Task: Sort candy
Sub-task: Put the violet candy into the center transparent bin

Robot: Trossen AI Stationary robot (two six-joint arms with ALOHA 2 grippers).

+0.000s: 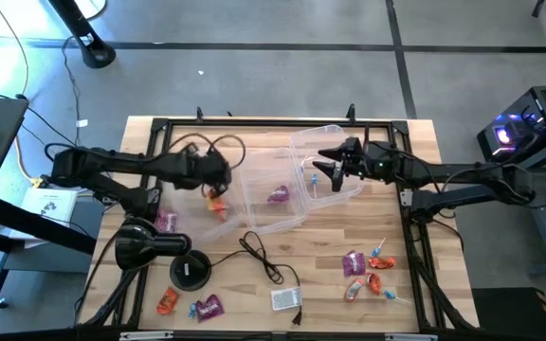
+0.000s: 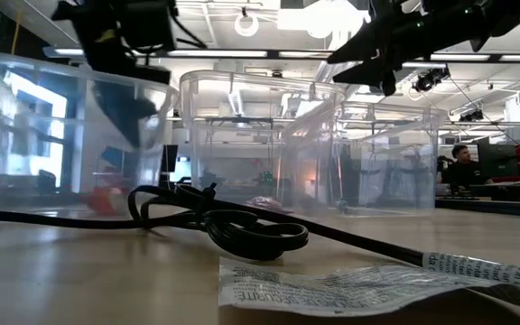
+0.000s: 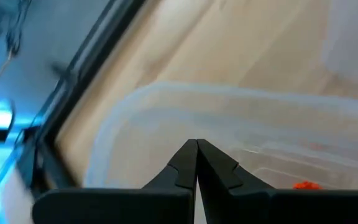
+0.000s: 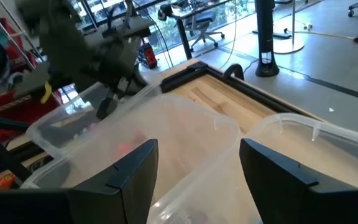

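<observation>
Three clear bins stand side by side on the table: left (image 1: 207, 210), middle (image 1: 271, 220), right (image 1: 349, 189). An orange-red candy (image 1: 218, 204) lies in the left bin and a purple one (image 1: 279, 195) in the middle bin. Loose candy lies on the table: purple (image 1: 166, 222), orange (image 1: 167, 301), a purple and blue pair (image 1: 207, 308), and a mixed cluster (image 1: 368, 270) at the near right. My left gripper (image 1: 221, 177) is shut and empty over the left bin, with the orange candy (image 3: 305, 185) below it. My right gripper (image 4: 197, 162) hangs open and empty above the right bin.
A small white paper label on a black cable (image 1: 259, 251) lies near the table's near edge. Two black round objects (image 1: 145, 242) (image 1: 191, 270) sit at the near left. A black frame (image 1: 254, 123) borders the table. Bare wood lies between the bins and the right cluster.
</observation>
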